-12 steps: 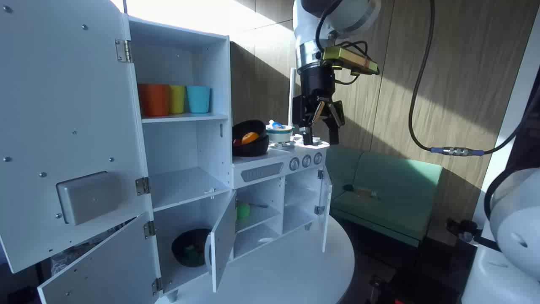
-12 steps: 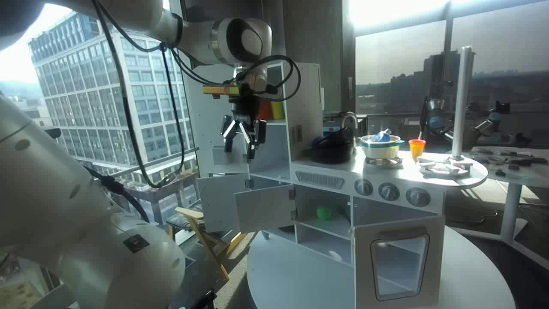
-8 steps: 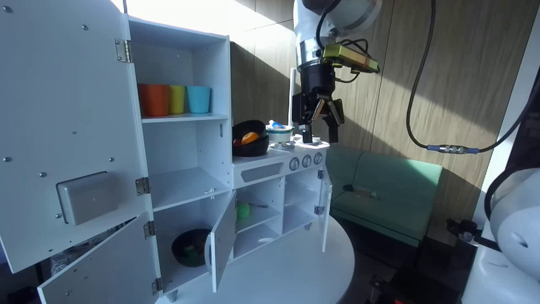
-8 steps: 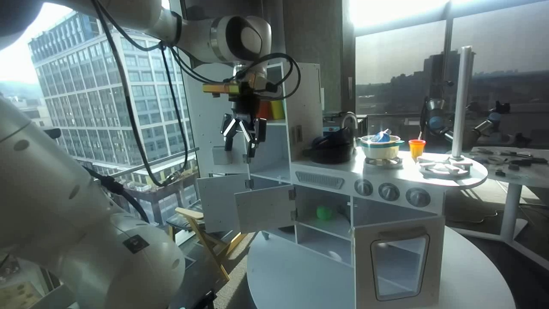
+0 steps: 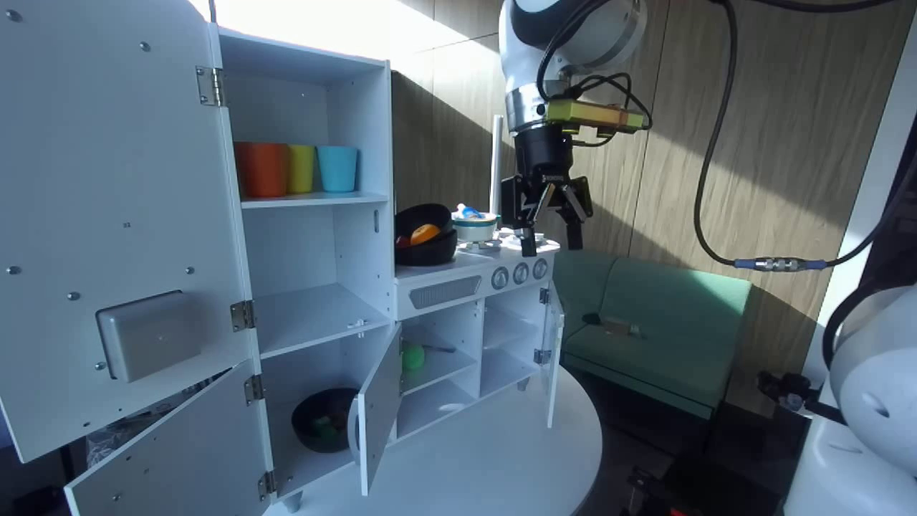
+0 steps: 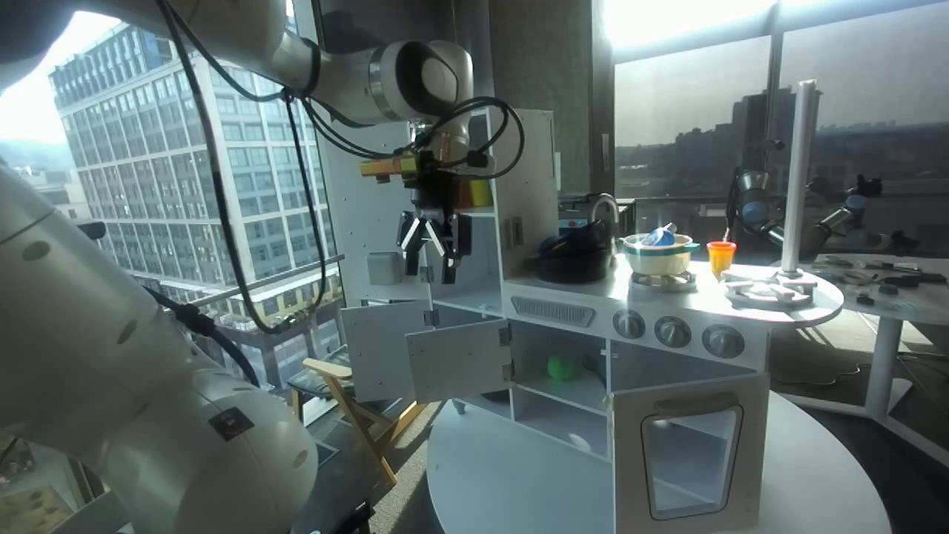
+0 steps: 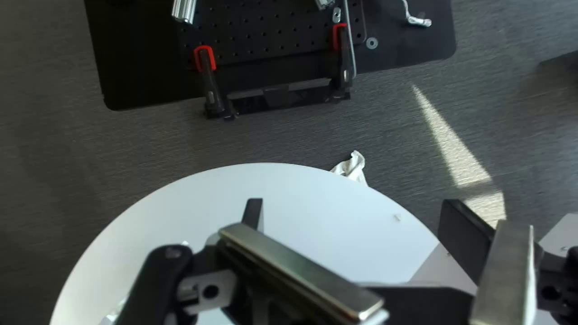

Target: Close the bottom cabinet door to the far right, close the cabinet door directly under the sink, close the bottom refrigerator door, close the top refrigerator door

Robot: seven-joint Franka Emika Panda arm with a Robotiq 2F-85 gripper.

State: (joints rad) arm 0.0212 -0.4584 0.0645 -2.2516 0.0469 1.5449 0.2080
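Four doors, all standing open: top fridge door (image 5: 118,193), bottom fridge door (image 5: 179,451), middle cabinet door (image 5: 380,412), far-right windowed cabinet door (image 6: 630,452). One black gripper (image 5: 551,245), jaws spread wide, above the round white desk (image 5: 494,466), apart from every door. One pot (image 6: 656,261), on the burner (image 6: 663,282).

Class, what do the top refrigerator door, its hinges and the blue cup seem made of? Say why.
Top refrigerator door: probably painted or laminated board, smooth, pale; flat, with round fastener heads.
Hinges: metal, perhaps satin steel; grey glints.
Blue cup: probably matte plastic; smooth, evenly coloured.
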